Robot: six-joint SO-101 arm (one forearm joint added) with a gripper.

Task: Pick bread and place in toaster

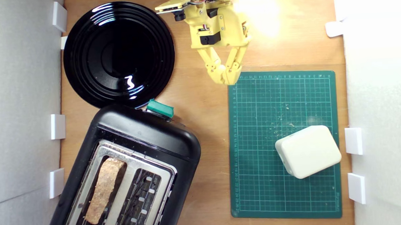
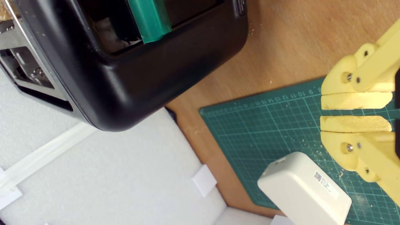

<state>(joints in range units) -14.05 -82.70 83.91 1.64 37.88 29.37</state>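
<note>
Bread (image 1: 104,189) stood on edge in the toaster (image 1: 128,169), in the slot on the exterior view's left, held upright by its walls. The claw (image 1: 225,78), nearly closed and empty, hung well apart, by the mat (image 1: 281,98).

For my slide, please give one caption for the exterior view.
Bread sits in the toaster; empty gripper hovers at the cutting mat.

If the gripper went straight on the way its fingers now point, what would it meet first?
Probably the green cutting mat. The gripper, empty and nearly shut, points toward the mat's near corner, with the white block further along. Its height above the mat is unclear.
</note>
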